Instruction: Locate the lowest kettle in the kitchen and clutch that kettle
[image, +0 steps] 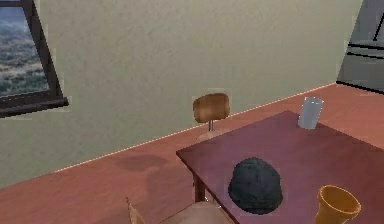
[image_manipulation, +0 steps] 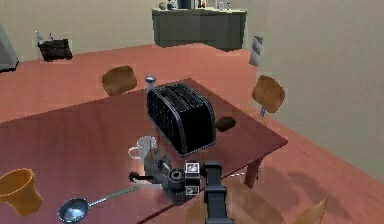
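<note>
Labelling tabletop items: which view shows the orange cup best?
Arm side view: the orange cup stands nearly whole at bottom left. The forward view has the orange cup bottom right, cut by the edge.

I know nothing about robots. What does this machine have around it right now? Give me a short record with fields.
Surface: reddish-brown table
Biggest item: black toaster, mid-table
Gripper: at the table's near edge, by a white mug; cannot tell whether it holds anything
Other items: ladle, orange vessel, dark dome
Seating: brown chair
Background: counter
</note>
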